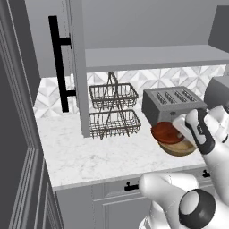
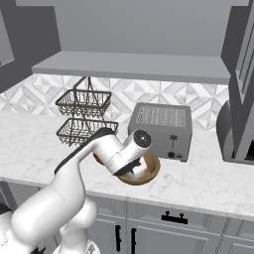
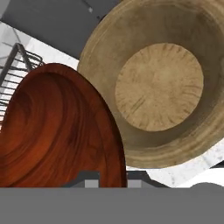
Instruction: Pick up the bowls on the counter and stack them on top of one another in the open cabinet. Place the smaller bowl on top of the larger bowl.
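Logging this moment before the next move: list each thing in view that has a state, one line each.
Small glossy reddish-brown bowl: lifted above the counter, tilted, overlapping the tan bowl's rim.
Wide light tan wooden bowl: upright on the white marble counter, empty.
Grey wall cabinet with black bar handle: door open, grey shelf bare.
Two-tier wire basket rack: upright, empty.
Grey four-slot toaster: slots empty.
Gripper: at the brown bowl; whether it's closed is hidden.

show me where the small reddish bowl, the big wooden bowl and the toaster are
smaller bowl (image 3: 52,131): hand view, on its glossy inner surface.
larger bowl (image 3: 159,87): hand view, on its flat inner bottom.
toaster (image 2: 161,130): right base view, on its front face.
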